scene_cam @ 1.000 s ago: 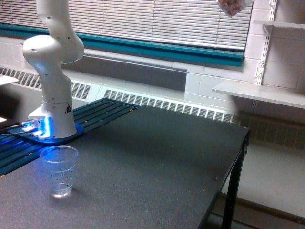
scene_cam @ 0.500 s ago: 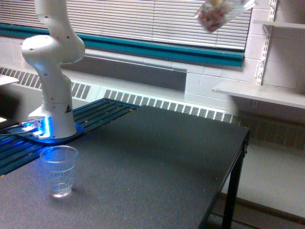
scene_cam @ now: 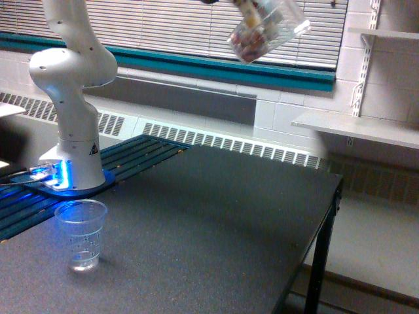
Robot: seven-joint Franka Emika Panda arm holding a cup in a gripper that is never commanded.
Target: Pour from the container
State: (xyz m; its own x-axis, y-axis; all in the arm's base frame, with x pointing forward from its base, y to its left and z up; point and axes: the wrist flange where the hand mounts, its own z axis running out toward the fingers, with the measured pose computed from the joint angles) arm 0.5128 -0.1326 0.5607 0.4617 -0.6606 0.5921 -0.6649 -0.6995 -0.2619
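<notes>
The container (scene_cam: 267,29), a clear rounded vessel with brownish bits in its lower end, hangs tilted high in the exterior view, near the top edge and in front of the window blinds. My gripper (scene_cam: 251,9) is mostly cut off by the top edge; only a bit of it shows against the container's upper left side, shut on it. A taller clear plastic cup (scene_cam: 80,234) with printed markings stands upright on the dark table (scene_cam: 216,222), near the front at the view's left, far below and left of the container.
The arm's white base (scene_cam: 71,124) stands on a blue-lit plate at the table's left, behind the cup. The table's right edge (scene_cam: 330,203) drops to the floor. White wall shelves (scene_cam: 357,127) are at the right, with a radiator grille along the wall.
The container has travelled left and slightly down along the top of the view, from the upper right toward the middle. The cup has not moved.
</notes>
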